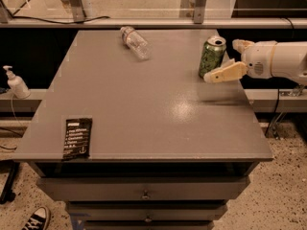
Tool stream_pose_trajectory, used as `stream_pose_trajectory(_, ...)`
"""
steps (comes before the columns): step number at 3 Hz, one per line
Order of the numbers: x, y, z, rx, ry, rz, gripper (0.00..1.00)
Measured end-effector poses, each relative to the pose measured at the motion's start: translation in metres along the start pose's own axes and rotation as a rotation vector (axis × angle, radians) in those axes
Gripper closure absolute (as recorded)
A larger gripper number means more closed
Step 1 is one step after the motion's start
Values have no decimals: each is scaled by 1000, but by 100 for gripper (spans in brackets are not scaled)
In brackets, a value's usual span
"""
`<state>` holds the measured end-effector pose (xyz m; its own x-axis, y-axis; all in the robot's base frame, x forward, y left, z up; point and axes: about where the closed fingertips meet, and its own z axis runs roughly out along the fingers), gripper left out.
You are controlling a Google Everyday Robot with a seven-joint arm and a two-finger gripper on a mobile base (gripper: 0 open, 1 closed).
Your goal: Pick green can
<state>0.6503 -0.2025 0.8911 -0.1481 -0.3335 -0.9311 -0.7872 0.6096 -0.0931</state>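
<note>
The green can [211, 56] stands upright near the right edge of the grey table [144, 104], silver top up. My gripper [225, 60] comes in from the right, open, just right of the can. One pale finger [224, 74] reaches forward beside the can's lower right side. The other finger [242, 44] sits behind, to the right of the can's top. The can stands just off the fingertips, only partly between them.
A clear plastic bottle [135, 42] lies on its side at the table's far middle. A black packet [77, 138] lies flat at the front left. A soap dispenser [16, 83] stands off the table to the left. Drawers [144, 193] are below the table's front edge.
</note>
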Motion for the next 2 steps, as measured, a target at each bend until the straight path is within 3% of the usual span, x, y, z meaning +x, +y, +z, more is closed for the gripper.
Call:
stream_pose_trajectory(1, -6, 0, 23, -28, -36, -22, 0)
stream_pose_trajectory(2, -10, -1, 35, -40, -50, -47, 16)
